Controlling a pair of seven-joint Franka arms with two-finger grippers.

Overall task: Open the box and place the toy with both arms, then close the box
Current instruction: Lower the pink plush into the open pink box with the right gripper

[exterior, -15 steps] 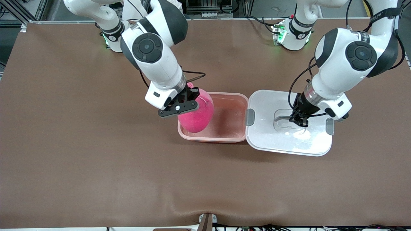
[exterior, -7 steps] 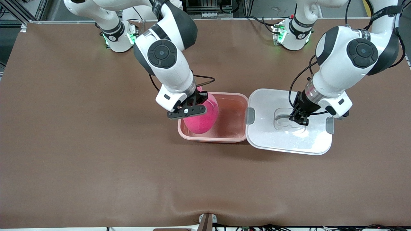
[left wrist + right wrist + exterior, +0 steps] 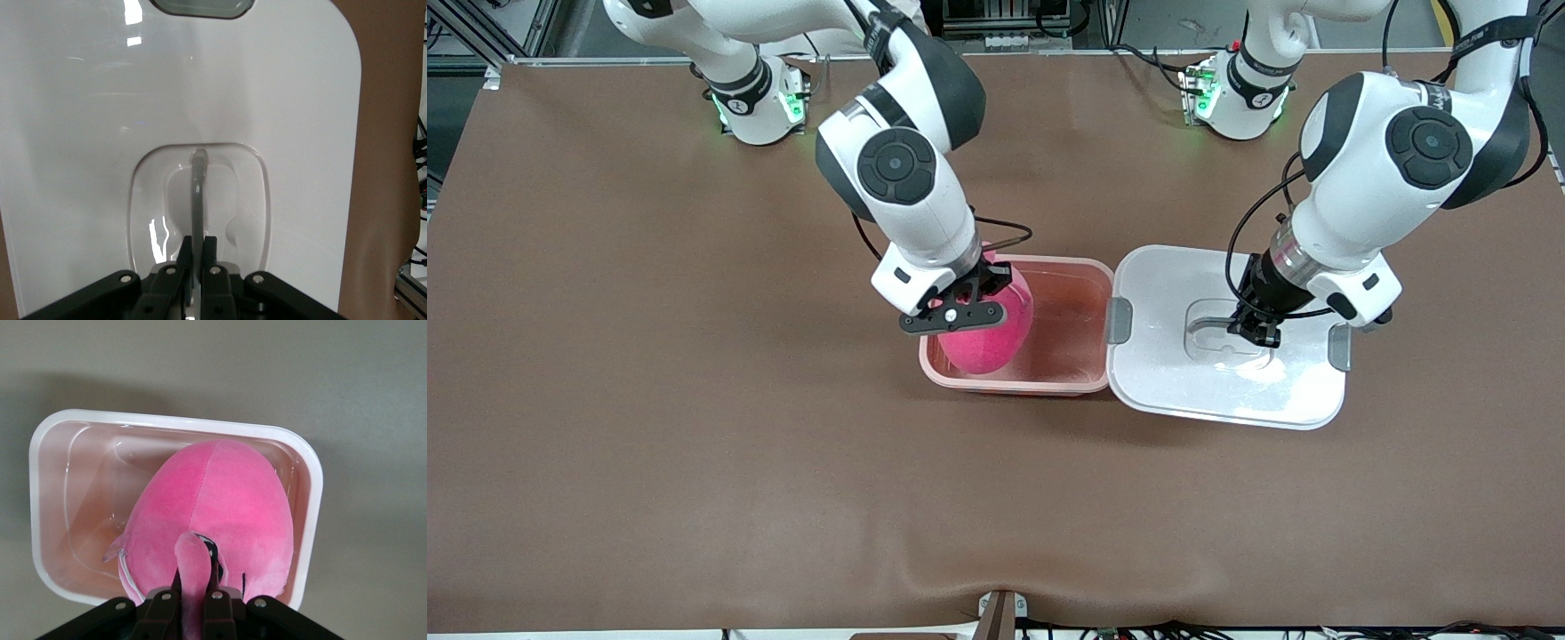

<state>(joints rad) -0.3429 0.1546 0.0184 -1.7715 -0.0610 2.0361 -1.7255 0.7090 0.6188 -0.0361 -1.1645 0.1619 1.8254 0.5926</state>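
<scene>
- This is a robot lab, not a home.
- Two white robot arms stand on a big brown table.
- Green lights glow on their bases.
- Metal frames and black wires sit around the table's edges.

The toy is soft hot-pink plush with a short fuzzy nap and a visible seam. The tub is translucent pink plastic, smooth and glossy with wet-looking glints on its walls. The lid is glossy white plastic with bright reflections, its recessed handle clear plastic, its clips matt grey. The table wears a matt brown cloth-like cover, slightly rippled at the front camera's edge.
</scene>
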